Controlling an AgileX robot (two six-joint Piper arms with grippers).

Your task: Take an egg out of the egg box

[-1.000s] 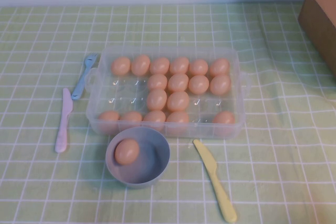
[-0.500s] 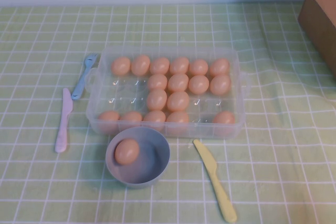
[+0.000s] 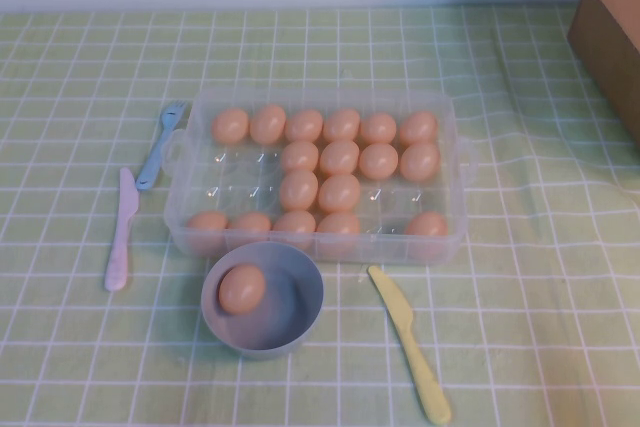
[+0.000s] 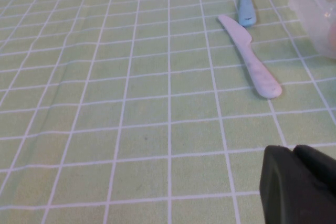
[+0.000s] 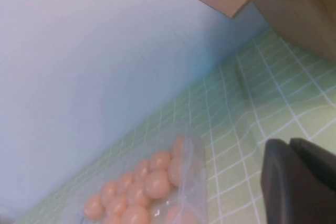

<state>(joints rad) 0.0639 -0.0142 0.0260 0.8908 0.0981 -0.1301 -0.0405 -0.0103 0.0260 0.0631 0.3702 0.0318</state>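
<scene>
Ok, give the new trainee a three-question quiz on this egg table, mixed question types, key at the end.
1. True or false: the grey-blue bowl holds one egg.
2. Multiple choice: what lies on the cloth to the robot's right of the bowl? A) a yellow knife B) a blue fork C) a pink knife
3. Fill in: neither the left gripper nor the right gripper appears in the high view, so nothing is reaching into the ____.

Key: 1 true. 2 A. 3 egg box. Each gripper shows only as a dark edge in its own wrist view.
</scene>
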